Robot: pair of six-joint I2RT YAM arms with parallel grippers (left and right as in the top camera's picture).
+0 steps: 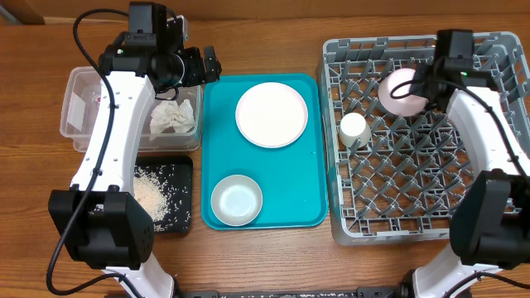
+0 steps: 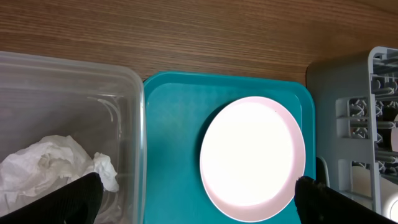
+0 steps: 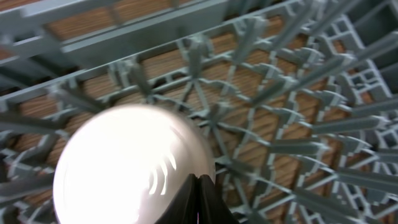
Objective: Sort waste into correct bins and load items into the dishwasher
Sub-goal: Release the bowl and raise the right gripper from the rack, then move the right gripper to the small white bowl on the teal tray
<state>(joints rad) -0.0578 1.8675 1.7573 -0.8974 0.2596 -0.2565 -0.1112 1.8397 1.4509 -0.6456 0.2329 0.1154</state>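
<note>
Overhead: the right gripper (image 1: 421, 88) pinched the pink bowl (image 1: 399, 91) by its rim over the far edge of the dish rack (image 1: 414, 223), near the cup (image 1: 354, 130). A careless release could have knocked that cup. The left gripper (image 1: 205, 64) hung at the far-left corner of the teal tray (image 1: 310, 211), beside the clear tub (image 1: 79, 91).

Left wrist: fingers (image 2: 78, 199) spread wide over the plate (image 2: 252, 155). Flat and smooth, it could have slid away.

Right wrist: a narrow pinch on a glossy rim above the pegs (image 3: 261, 93), so a slip looked possible.
</note>
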